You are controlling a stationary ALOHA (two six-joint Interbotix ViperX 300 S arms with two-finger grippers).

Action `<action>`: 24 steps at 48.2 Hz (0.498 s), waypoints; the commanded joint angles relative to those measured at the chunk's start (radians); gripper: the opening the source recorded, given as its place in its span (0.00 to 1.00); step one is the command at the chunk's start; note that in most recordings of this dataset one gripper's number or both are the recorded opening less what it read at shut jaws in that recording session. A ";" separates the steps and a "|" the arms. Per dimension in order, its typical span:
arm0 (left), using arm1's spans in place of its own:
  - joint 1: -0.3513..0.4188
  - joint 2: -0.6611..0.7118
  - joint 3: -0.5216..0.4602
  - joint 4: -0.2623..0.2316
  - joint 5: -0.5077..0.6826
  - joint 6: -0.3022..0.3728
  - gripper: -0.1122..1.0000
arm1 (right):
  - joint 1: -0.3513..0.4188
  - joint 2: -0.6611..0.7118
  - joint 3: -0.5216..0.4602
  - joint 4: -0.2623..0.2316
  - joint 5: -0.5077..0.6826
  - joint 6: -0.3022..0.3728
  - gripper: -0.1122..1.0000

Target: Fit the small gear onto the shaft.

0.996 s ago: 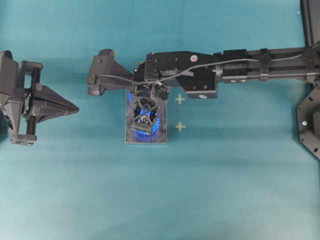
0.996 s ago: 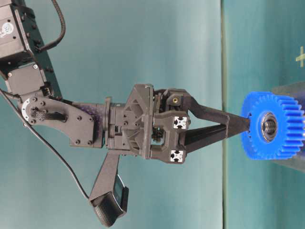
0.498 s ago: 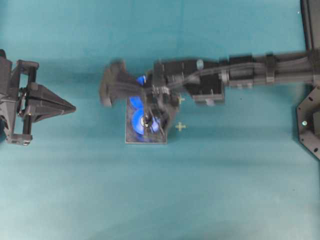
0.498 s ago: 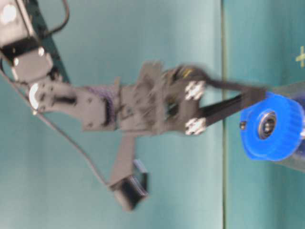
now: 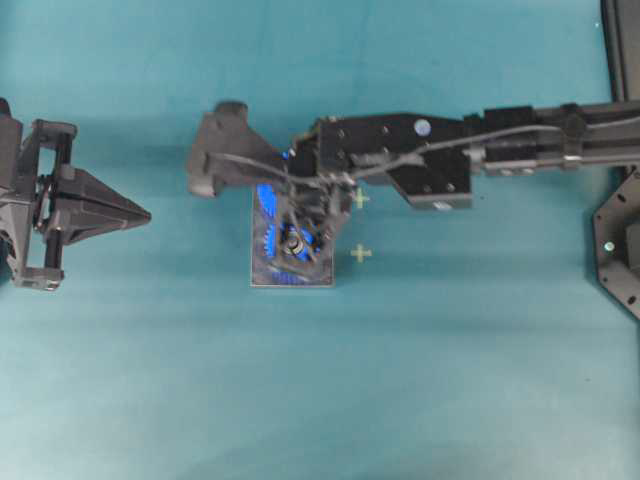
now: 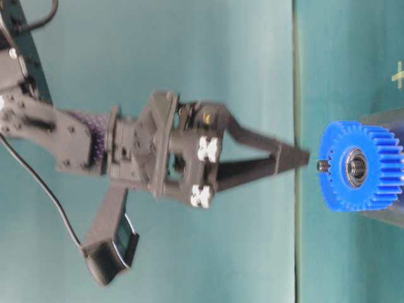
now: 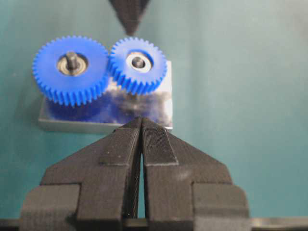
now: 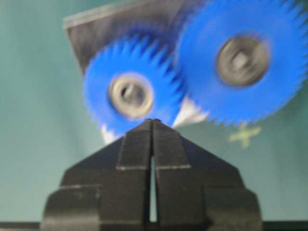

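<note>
- Since a second ago your right end effector (image 6: pixel 304 158) has pulled back from the small gear (image 7: pixel 138 65); its tips were against the gear's face then, and now a gap of teal backdrop shows between them in the table-level view.
- Your right arm (image 5: pixel 520 150) reaches in from the right edge of the overhead view, level across the worktop (image 5: pixel 450 380), with the wrist bent down over the plate (image 5: pixel 262 280).
- Right end effector: the two fingers are pressed together to a point and carry nothing.
- Small gear: it sits on the shaft (image 7: pixel 138 61), whose tip shows in the centre hole, at the right part of the plate in the left wrist view, its teeth meeting those of the larger gear (image 7: pixel 71 68) beside it.
- Your left end effector (image 5: pixel 148 213) stays at the left of the overhead view, pointing toward the plate, well apart from it; its fingers are closed together and hold nothing.
- Room to move: bare worktop lies between the left tips and the plate's near edge, and all along the lower half of the overhead view. Two pale cross marks (image 5: pixel 360 254) sit just beside the plate's right edge.
</note>
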 commanded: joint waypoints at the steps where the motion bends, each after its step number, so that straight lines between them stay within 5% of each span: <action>1: 0.000 0.000 -0.014 0.003 -0.009 -0.002 0.10 | -0.008 0.014 -0.041 -0.002 -0.017 -0.014 0.10; 24: 0.000 -0.006 -0.014 0.003 -0.009 -0.002 0.10 | -0.005 0.044 -0.002 0.008 0.009 -0.005 0.10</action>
